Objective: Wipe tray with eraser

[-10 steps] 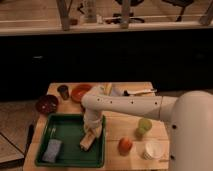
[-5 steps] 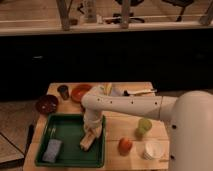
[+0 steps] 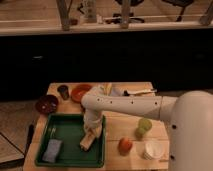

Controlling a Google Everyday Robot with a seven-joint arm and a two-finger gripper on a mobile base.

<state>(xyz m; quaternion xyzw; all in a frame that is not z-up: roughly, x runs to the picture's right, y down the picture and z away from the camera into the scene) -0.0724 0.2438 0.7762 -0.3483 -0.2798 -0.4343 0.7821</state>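
The dark green tray (image 3: 70,131) lies at the front left of the wooden table. The tan eraser (image 3: 88,141) lies slanted inside the tray near its right rim. My gripper (image 3: 92,130) hangs from the white arm and points down into the tray, right at the upper end of the eraser. A blue-grey sponge pad (image 3: 52,150) lies in the tray's front left corner.
A dark red bowl (image 3: 47,104), a dark cup (image 3: 63,91) and an orange bowl (image 3: 81,92) stand behind the tray. A green cup (image 3: 144,125), an orange fruit (image 3: 125,145) and a white cup (image 3: 152,149) sit at the right. The table's front edge is close.
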